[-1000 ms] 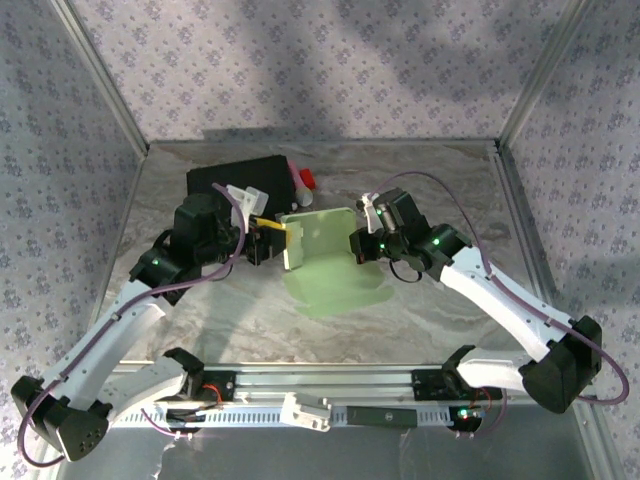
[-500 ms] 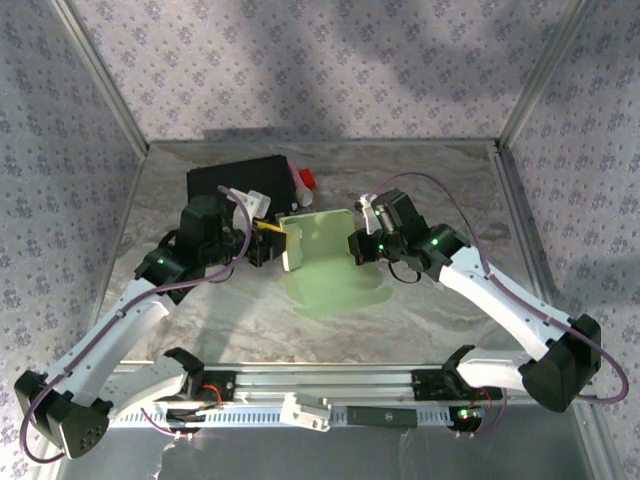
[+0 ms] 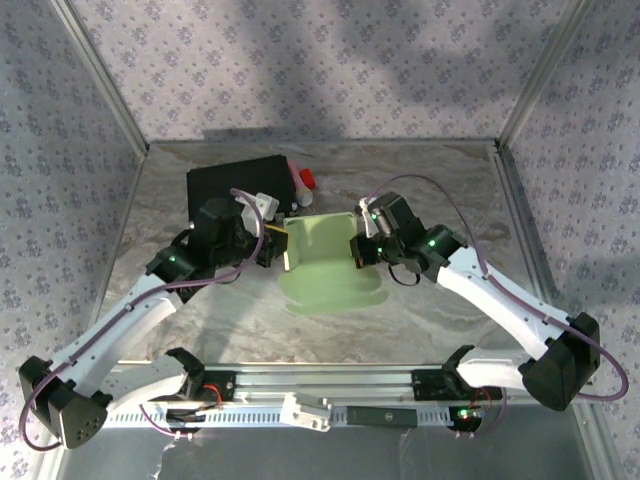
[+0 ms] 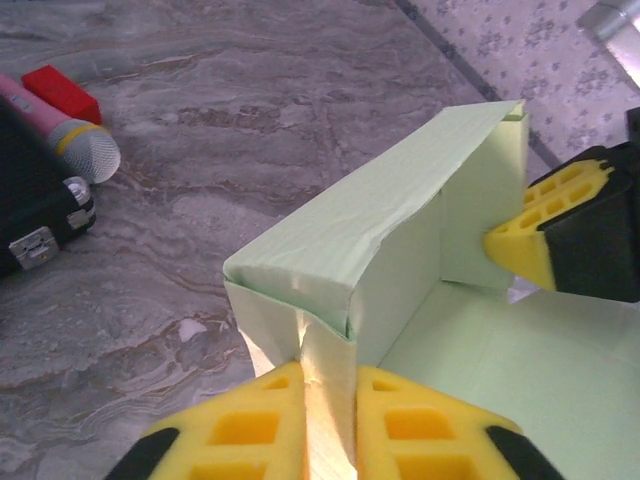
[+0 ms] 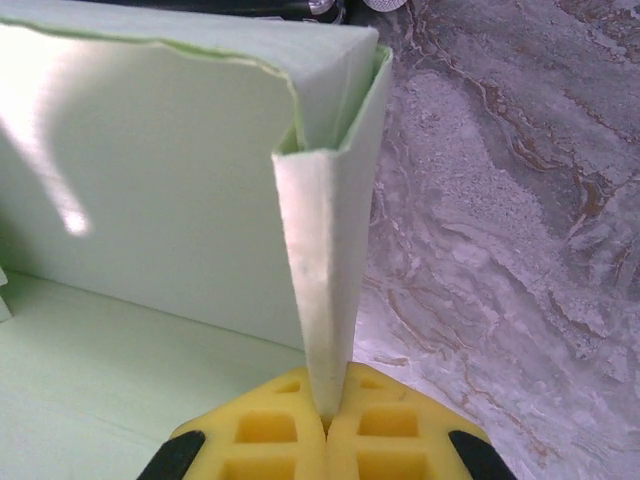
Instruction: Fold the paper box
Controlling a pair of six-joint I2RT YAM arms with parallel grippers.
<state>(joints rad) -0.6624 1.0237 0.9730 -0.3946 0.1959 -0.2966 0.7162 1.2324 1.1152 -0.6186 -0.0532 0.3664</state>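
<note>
Change: left fingers (image 4: pixel 292 398) have narrowed from part-open and now nip the left end wall of the pale green thin-card paper box (image 3: pixel 325 255), which sits mid-way across the grey marbled desk (image 3: pixel 450 190).
Right fingers (image 5: pixel 312 408): pinched tight on the right wall's doubled flap.
Meaning: both ends are held (probably ready for squaring).
Left wrist view: resolves the tucked corner crease, too small to make out from above.

Paper box (image 3: pixel 325 262): sitting centrally on worktop (image 3: pixel 450 190), rear wall standing upright.
Left tool (image 4: pixel 330 390): clamping its left corner.
Right tool (image 5: pixel 327 415): clamping its right flap.
Case (image 3: pixel 235 185): lying behind-left of box.
Microphone (image 4: pixel 70 135): lying just right of case.
</note>
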